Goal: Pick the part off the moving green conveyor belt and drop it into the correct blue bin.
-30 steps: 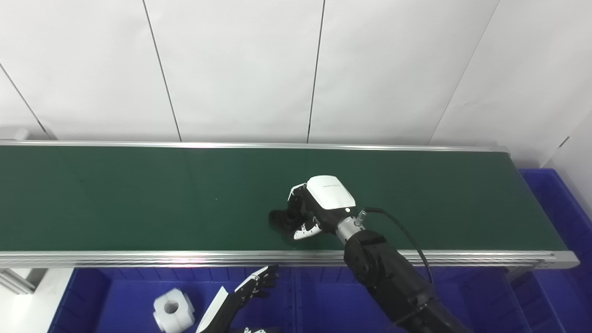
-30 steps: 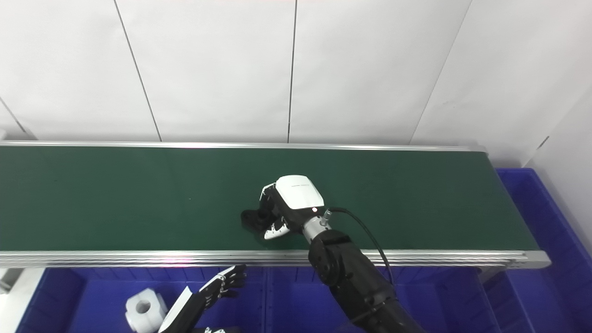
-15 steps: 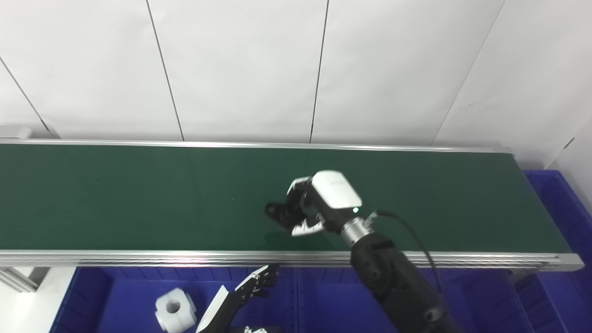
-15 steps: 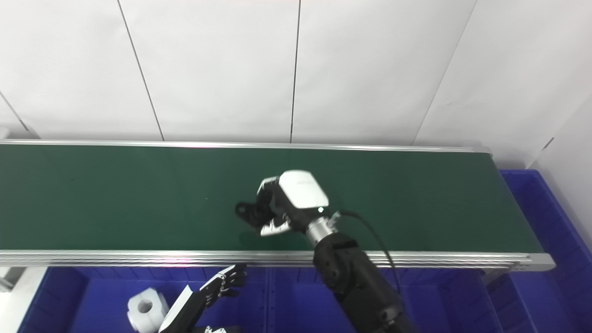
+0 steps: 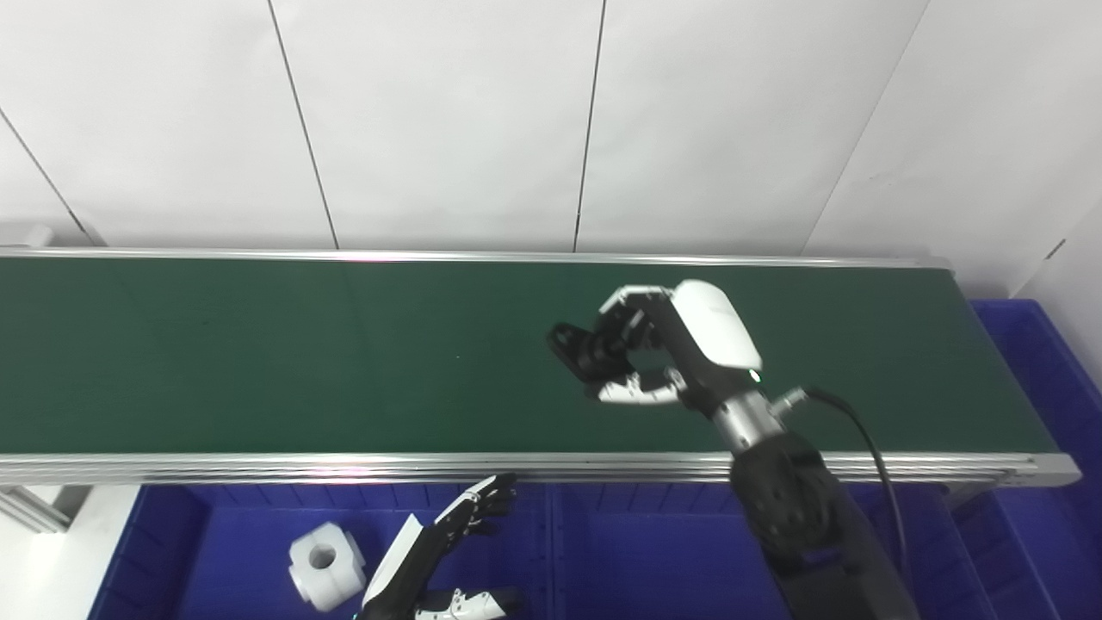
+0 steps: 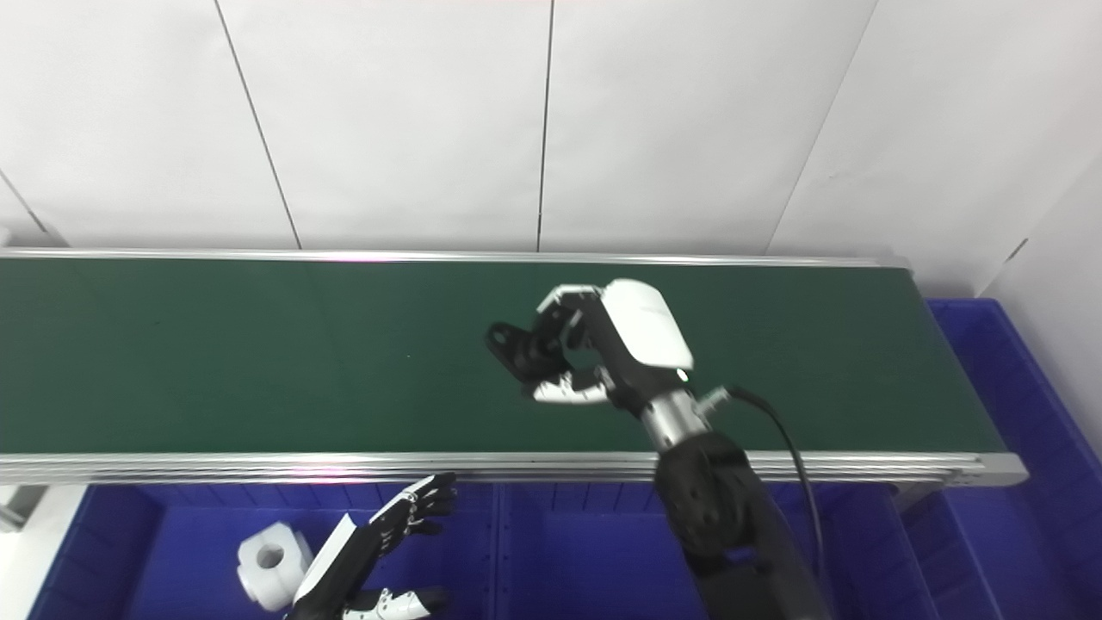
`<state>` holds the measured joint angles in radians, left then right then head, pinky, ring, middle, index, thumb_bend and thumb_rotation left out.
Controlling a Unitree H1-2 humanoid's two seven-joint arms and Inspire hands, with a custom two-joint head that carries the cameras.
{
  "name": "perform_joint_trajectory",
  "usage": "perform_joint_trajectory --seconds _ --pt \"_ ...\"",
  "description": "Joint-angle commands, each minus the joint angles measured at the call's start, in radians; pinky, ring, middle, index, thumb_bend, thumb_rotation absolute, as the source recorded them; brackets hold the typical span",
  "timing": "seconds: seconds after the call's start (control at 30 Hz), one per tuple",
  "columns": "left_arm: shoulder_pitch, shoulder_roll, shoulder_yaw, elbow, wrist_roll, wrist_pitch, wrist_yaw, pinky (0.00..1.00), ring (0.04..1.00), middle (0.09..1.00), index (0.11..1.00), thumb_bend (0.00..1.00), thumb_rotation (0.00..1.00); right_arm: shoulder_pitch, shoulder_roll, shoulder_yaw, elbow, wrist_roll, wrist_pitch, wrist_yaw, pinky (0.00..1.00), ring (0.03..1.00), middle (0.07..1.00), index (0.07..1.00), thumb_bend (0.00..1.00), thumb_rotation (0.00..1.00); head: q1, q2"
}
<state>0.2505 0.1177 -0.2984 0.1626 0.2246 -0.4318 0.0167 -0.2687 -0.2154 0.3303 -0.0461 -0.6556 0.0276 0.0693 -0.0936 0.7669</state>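
A small black part (image 5: 575, 346) is held above the green conveyor belt (image 5: 258, 353), pinched between the curled fingers (image 5: 627, 312) and the thumb of the right hand (image 5: 667, 349). The part is seen clear of the belt surface, over its middle stretch, and its exact shape cannot be told against the dark fingers. The right arm is brought in from the lower right, with a black cable (image 5: 869, 448) looped beside the wrist. Below the belt's near rail, a blue bin (image 5: 215, 534) is seen, and a white block with a round hole (image 5: 325, 567) is lying in it. The left hand (image 6: 379, 538) is held over that bin, just right of the white block, with its fingers spread and nothing grasped. Another blue bin (image 5: 1046, 362) is placed at the belt's right end.
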Motion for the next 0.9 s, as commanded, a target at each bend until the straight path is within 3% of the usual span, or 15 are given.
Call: perform_joint_trajectory --seconds 0.0,0.23,0.4,0.63,0.77,0.87 --pt "-0.001 -0.003 0.009 -0.046 -0.001 -0.022 -0.007 0.76 0.824 0.853 0.877 0.77 0.65 0.026 -0.009 -0.022 -0.051 0.008 0.019 0.001 0.36 0.440 0.521 0.494 0.50 0.13 0.000 0.014" --pt "0.012 -0.013 0.019 -0.094 0.012 0.022 -0.019 0.74 0.813 0.841 0.876 0.79 0.68 0.211 -0.055 -0.086 -0.085 0.037 -0.034 -0.034 0.36 0.449 0.530 0.494 0.50 0.13 0.011 0.050" --pt "0.013 -0.024 0.024 -0.107 0.002 0.047 -0.032 0.75 0.817 0.842 0.870 0.80 0.67 0.293 -0.066 -0.124 -0.042 0.060 -0.056 -0.070 0.36 0.455 0.530 0.494 0.50 0.14 0.022 0.058" --pt "0.008 -0.020 0.029 -0.114 0.007 0.049 -0.048 0.77 0.832 0.858 0.882 0.78 0.67 0.336 -0.071 -0.154 0.063 0.085 -0.078 -0.127 0.38 0.468 0.535 0.494 0.50 0.13 0.017 0.068" --pt "0.010 -0.024 0.032 -0.118 0.005 0.058 -0.050 0.78 0.839 0.863 0.878 0.78 0.66 0.325 -0.083 -0.154 0.163 0.089 -0.122 -0.162 0.36 0.451 0.527 0.493 0.50 0.13 0.018 0.064" --pt "0.010 -0.024 0.034 -0.119 0.007 0.059 -0.051 0.77 0.834 0.861 0.880 0.78 0.66 0.312 -0.084 -0.148 0.226 0.080 -0.138 -0.179 0.41 0.487 0.544 0.493 0.50 0.13 0.018 0.064"
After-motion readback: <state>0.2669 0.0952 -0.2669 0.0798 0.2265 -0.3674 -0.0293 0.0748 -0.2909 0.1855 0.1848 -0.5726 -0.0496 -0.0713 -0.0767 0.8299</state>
